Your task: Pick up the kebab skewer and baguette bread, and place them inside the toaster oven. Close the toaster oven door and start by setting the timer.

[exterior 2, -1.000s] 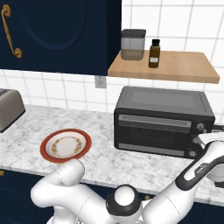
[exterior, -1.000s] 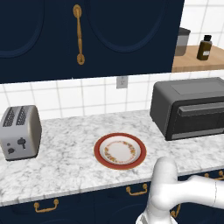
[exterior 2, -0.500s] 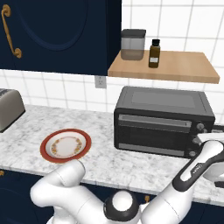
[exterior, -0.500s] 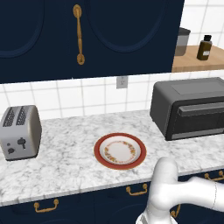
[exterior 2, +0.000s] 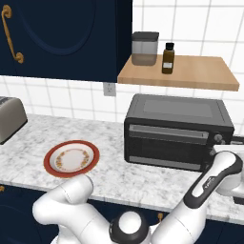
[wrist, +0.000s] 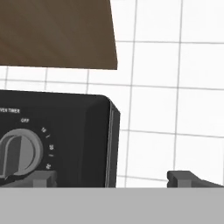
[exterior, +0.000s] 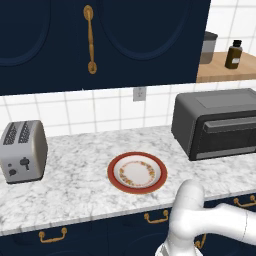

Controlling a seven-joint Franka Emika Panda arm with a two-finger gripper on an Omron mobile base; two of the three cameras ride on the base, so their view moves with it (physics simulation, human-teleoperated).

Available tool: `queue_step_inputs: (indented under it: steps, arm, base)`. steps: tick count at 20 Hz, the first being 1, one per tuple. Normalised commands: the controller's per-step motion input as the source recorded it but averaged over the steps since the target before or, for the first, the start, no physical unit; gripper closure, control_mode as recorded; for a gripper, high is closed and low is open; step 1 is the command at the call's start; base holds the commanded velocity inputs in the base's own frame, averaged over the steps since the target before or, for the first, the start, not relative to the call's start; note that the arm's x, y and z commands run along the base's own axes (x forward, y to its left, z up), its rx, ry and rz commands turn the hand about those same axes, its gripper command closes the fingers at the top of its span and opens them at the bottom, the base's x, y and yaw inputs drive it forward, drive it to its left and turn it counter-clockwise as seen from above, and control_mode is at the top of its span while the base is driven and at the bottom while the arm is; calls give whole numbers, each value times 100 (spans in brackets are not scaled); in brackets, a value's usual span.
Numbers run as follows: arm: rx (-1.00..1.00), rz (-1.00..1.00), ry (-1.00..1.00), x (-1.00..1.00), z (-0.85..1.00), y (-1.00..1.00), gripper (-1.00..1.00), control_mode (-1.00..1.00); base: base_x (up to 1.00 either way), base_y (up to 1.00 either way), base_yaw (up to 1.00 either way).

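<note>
You see a marble counter (exterior: 75, 185) running across the middle of the left base view, under navy cabinets (exterior: 100, 40) that fill the top. The toaster oven (exterior 2: 178, 131) sits right of centre in the right base view, its door (exterior 2: 169, 145) shut, bar handle along the top. Above it, in the upper right, a wooden shelf (exterior 2: 190, 71) carries a grey canister (exterior 2: 144, 47) and a dark bottle (exterior 2: 167, 57). A silver two-slot toaster (exterior: 23, 151) stands at the left edge of the left base view. A red-rimmed plate (exterior: 137, 172) lies at lower centre, bare. In the hand view, the oven's timer dial (wrist: 17, 153) sits at lower left. Your gripper (wrist: 111, 178) faces the oven's right edge, its fingertips (wrist: 181, 177) spread wide apart, clasping nothing. You cannot make out the skewer or bread.
</note>
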Motion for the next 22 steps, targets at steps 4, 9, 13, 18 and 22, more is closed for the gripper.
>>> queue_step_inputs:
  steps: [4,9,13,18,22]
  arm:
    - [1,0,2,-1,2,-9,-100,-100]
    - [1,0,0,-8,7,-2,-100,-100]
    - [0,-1,0,-9,1,0,-100,-100]
    - [0,-3,0,-6,0,27,-100,-100]
    - [0,-5,0,24,0,38,-100,-100]
  base:
    - [0,0,0]
    - [0,0,0]
    - [0,0,0]
    - [0,0,0]
    - [0,0,0]
